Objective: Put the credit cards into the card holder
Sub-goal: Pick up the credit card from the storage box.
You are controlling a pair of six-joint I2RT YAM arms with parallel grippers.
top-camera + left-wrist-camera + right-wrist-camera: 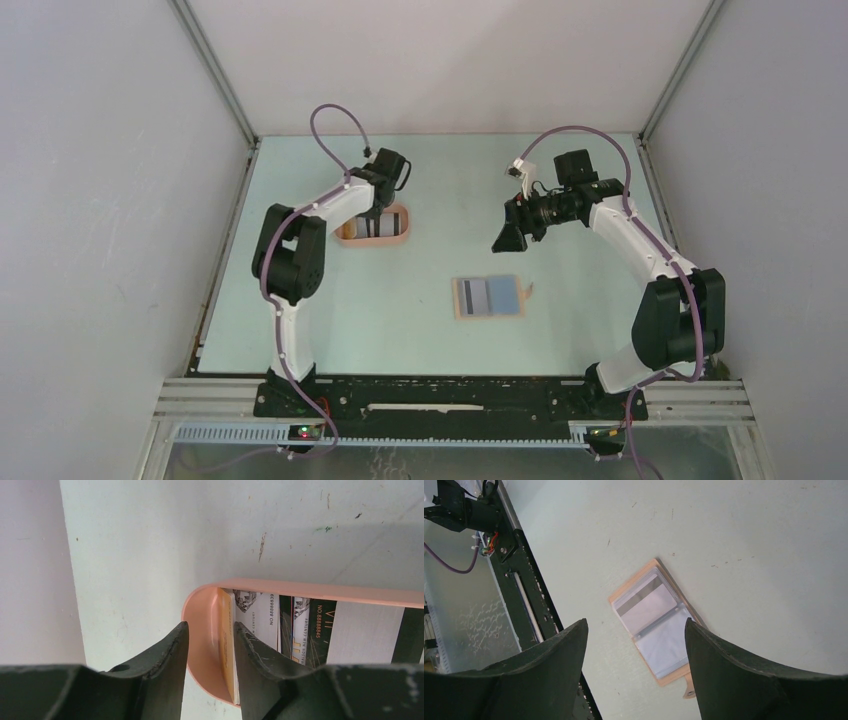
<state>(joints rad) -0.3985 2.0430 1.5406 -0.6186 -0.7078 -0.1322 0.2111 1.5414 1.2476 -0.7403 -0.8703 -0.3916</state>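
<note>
Peach tray point(300, 587) 1, holder point(488, 297) 1; left fingers point(170, 652) apart astride rim, right fingers point(724, 665) apart.

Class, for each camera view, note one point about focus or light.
Top external: even light, no glare on the pale table. Left wrist: lettering on the white plastic card sharp, left pincer soft-edged. Right wrist: open tan card holder crisp, right pincer dark.
</note>
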